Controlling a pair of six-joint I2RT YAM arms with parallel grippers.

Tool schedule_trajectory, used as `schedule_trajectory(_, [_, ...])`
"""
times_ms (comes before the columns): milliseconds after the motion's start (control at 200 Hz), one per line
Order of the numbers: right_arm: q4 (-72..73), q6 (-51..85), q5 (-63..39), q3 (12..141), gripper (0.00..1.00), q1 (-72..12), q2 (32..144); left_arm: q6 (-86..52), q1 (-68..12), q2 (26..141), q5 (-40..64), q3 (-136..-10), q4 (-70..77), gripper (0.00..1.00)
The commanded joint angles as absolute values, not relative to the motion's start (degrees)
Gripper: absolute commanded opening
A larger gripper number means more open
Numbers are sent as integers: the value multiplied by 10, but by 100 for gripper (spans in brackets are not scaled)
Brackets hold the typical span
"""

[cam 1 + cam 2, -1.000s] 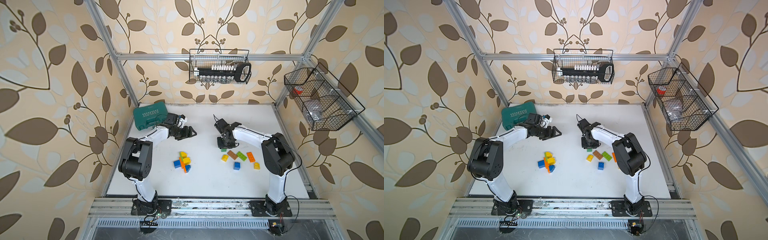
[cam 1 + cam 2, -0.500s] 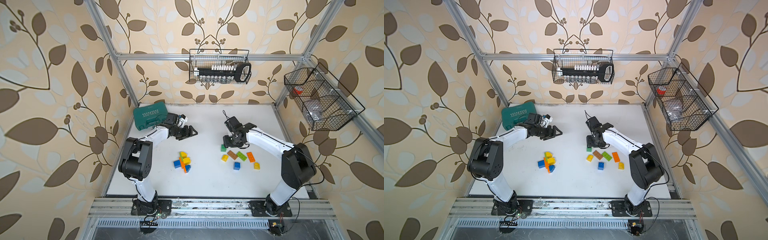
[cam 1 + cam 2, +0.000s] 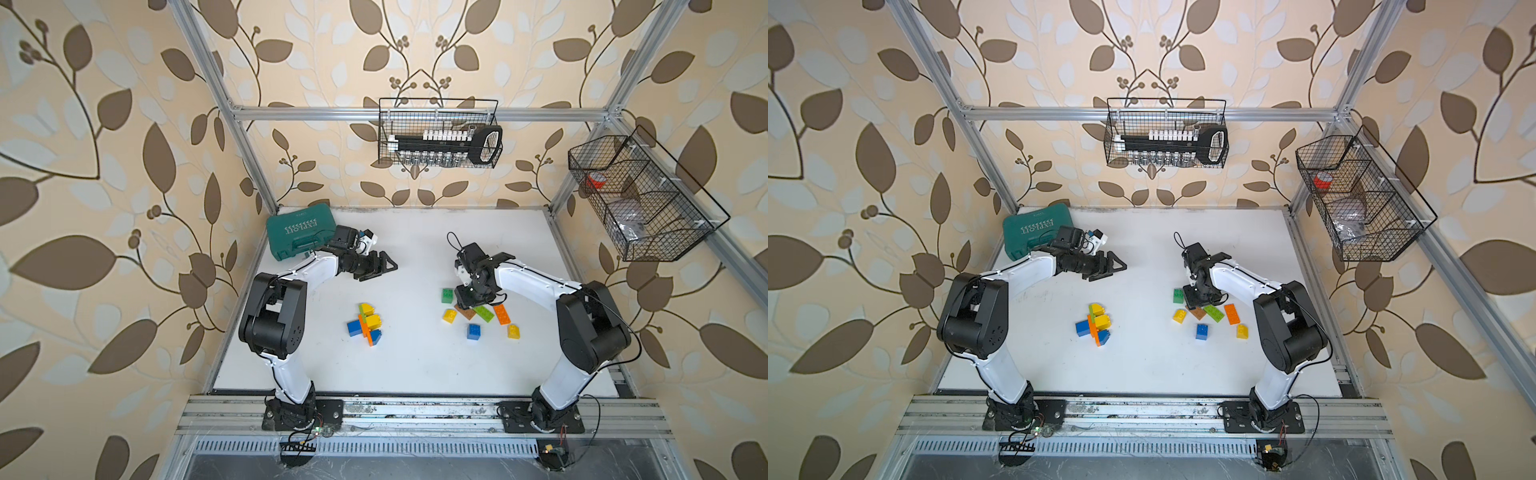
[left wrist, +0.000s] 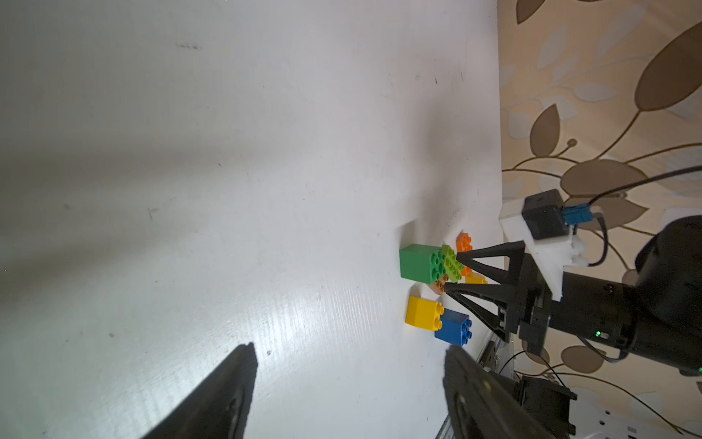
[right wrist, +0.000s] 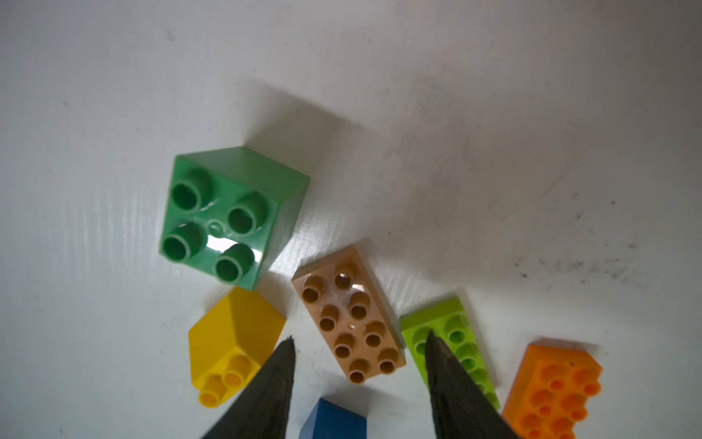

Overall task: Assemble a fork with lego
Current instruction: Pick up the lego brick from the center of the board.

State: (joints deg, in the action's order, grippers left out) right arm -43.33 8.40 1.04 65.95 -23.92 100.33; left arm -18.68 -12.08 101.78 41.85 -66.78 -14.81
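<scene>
At mid-table: a fork part-built, with seven lego bricks not yet joined.

Near the centre of the white table (image 3: 415, 374) lies a joined cluster (image 3: 365, 326) of orange, yellow, blue and green bricks, seemingly a started fork, though handle and tines cannot be told apart. Well to its right the loose lego lies scattered: a dark green square brick (image 5: 228, 216), a brown long brick (image 5: 349, 319), a lime brick (image 5: 452, 342), an orange long brick (image 5: 554, 387), two small yellow bricks and a blue one. The right gripper (image 5: 360, 338) hovers over the brown brick with its jaws moderately apart and empty. The left gripper (image 4: 349, 347) is wide and empty near the teal tool case (image 3: 299, 232). The build looks roughly half done, and picking the next brick seems to be the step in hand.
</scene>
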Motion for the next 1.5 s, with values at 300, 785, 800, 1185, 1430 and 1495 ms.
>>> schedule_trajectory(300, [-433,52,19,654,48,-261,1050,-194,-126,1026,432,-691,-147,78])
schedule_trajectory(785, [-442,103,73,641,26,-275,1035,-194,-126,1023,428,-689,-148,79])
schedule_trajectory(800, [-447,103,73,643,26,-275,1032,-195,-126,1023,428,-689,-148,79])
schedule_trajectory(1185, [-497,-2,-49,709,25,-258,968,-194,-122,1017,432,-684,-146,78])
schedule_trajectory(1430, [-497,-206,-71,767,29,-259,993,-194,-114,1015,441,-685,-148,78])
schedule_trajectory(1495, [-512,-260,-66,793,29,-260,1011,-193,-113,1015,441,-685,-149,78])
